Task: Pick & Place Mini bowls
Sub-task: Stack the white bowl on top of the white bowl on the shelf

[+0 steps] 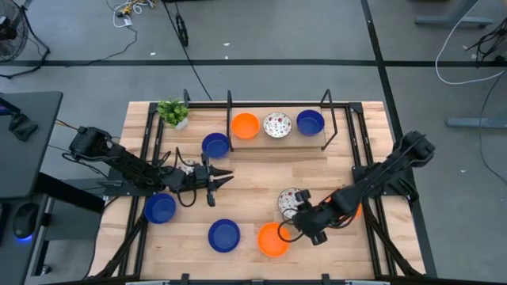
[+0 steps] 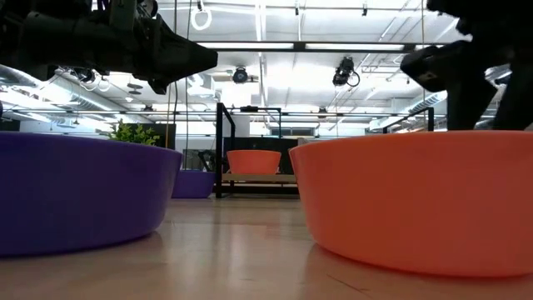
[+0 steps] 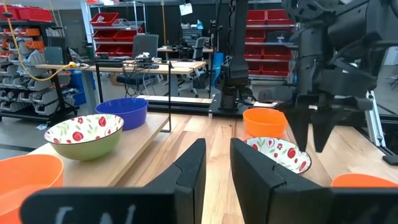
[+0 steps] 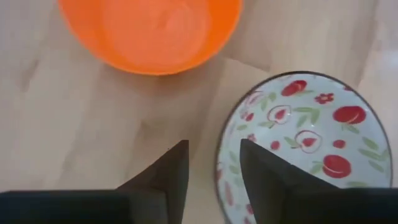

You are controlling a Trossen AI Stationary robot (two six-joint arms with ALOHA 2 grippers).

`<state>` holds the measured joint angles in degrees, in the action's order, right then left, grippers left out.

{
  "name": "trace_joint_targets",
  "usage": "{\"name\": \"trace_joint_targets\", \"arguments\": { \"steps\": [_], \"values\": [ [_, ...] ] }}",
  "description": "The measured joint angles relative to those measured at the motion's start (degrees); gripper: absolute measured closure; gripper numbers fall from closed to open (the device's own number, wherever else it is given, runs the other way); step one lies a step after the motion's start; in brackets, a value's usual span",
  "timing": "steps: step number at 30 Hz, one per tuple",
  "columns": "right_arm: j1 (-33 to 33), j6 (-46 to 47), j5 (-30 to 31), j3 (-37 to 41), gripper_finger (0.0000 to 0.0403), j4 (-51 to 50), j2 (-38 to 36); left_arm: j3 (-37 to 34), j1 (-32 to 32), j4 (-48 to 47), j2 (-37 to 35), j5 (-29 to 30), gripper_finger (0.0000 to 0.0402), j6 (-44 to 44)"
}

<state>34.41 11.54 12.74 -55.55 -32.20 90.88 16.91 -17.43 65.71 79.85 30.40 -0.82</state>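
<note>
Behind the butcher-block table (image 1: 253,162) I see an open workshop with red parts bins and desks. At twelve o'clock on the table, a raised shelf (image 1: 277,141) carries an orange bowl (image 1: 245,125), a floral bowl (image 1: 277,124) and a blue bowl (image 1: 310,122) in a row; I judge that to be the drop-off line. My right gripper (image 4: 213,163) hangs at about five o'clock over the near rim of a second floral bowl (image 4: 305,134), its jaws apart and straddling that rim with nothing clamped; whether it is letting go or lining up I cannot say. Another orange bowl (image 1: 272,239) sits just beside it. My left gripper (image 3: 216,168) waits at nine o'clock, jaws narrowly parted and empty, near loose blue bowls (image 1: 215,145). No brand, label or writing is readable anywhere.
</note>
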Motion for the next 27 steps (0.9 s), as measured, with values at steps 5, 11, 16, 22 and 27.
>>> {"name": "trace_joint_targets", "arguments": {
  "steps": [5, 11, 16, 22, 27],
  "values": [
    [-0.2, 0.0, 0.8, 0.0, 0.0279, 0.0, 0.9, 0.0, 0.0, 0.0, 0.0, 0.0, 0.0324, 0.0],
    [-0.2, 0.3, 0.9, 0.0, 0.0304, 0.0, 1.7, 0.0, 0.0, 0.0, 0.0, 0.0, 0.0324, 0.0],
    [-0.2, 1.5, 1.8, 0.6, 0.0323, 0.0, 1.7, 0.0, 0.0, 0.0, 0.0, 0.0, 0.0324, 0.0],
    [-0.1, 1.3, 1.8, 1.6, 0.0337, 0.8, 1.7, 0.0, 0.0, 0.0, 0.0, 0.0, 0.0324, 0.0],
    [-0.1, 1.1, 1.8, 1.7, 0.0342, 1.2, 1.7, 0.0, 0.0, 0.0, 0.0, 0.0, 0.0324, 0.0]
  ]
}}
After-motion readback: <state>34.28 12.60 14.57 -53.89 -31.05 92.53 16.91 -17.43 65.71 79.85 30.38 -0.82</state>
